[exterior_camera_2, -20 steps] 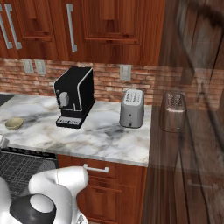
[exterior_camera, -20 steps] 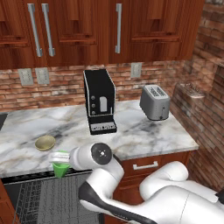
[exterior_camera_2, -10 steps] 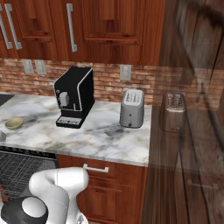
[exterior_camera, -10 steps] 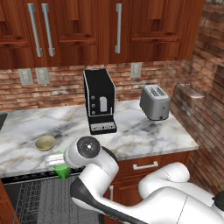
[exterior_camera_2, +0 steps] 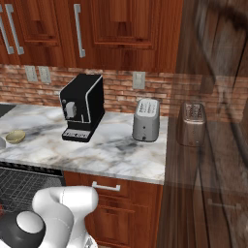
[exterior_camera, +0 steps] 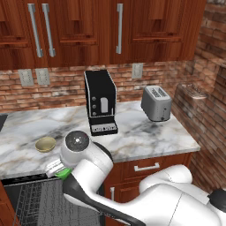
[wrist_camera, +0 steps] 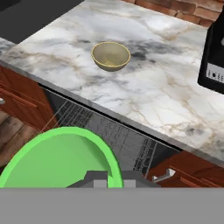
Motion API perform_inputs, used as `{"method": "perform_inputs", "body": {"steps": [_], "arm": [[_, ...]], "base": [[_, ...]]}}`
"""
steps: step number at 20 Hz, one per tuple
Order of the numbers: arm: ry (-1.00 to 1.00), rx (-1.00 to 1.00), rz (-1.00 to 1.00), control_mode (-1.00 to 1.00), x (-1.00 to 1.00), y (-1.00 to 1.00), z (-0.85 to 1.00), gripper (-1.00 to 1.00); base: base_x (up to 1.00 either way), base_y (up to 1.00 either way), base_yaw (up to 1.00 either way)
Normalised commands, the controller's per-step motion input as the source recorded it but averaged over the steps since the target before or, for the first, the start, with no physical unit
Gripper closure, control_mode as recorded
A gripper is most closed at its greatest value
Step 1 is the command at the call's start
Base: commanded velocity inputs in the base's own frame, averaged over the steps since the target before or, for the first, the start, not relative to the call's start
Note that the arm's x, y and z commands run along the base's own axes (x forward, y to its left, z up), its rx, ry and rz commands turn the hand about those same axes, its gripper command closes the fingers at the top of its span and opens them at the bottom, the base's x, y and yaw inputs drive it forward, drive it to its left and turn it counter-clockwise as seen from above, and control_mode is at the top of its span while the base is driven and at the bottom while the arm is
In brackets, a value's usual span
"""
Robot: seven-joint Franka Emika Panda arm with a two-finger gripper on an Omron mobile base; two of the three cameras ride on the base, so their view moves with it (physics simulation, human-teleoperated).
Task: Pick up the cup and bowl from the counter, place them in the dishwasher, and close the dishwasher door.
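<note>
Counting the task items, I see one cup (wrist_camera: 59, 157), one bowl (exterior_camera: 45, 144), one counter (exterior_camera: 145, 134) and one dishwasher (exterior_camera: 35, 203). Also on the counter: one coffee machine (exterior_camera: 100, 102) and one toaster (exterior_camera: 156, 103).

The gripper (wrist_camera: 109, 179) is pinched on the rim of the green cup, which is held just off the counter's front edge, above the open dishwasher's wire rack. The bowl rests on the counter, left of the coffee machine, well apart from the cup.

Compared with one second ago, the arm has swung to the left, its wrist rising; in the left base view the cup (exterior_camera: 62, 173) is now mostly hidden behind the arm.

The hand view shows the cup's rim and interior; the right base view shows the bowl (exterior_camera_2: 15, 136) and probably the rack (exterior_camera_2: 24, 181), though its contents are unclear.
</note>
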Motion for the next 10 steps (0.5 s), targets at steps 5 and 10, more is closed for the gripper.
{"method": "perform_inputs", "body": {"steps": [5,10], "arm": [[-0.01,-0.34,0.24,-1.00,0.00,0.00,-0.24,1.00],[-0.04,-0.31,0.27,-1.00,0.00,0.00,-0.44,1.00]], "base": [[0.00,0.00,0.00],[0.00,0.00,0.00]]}}
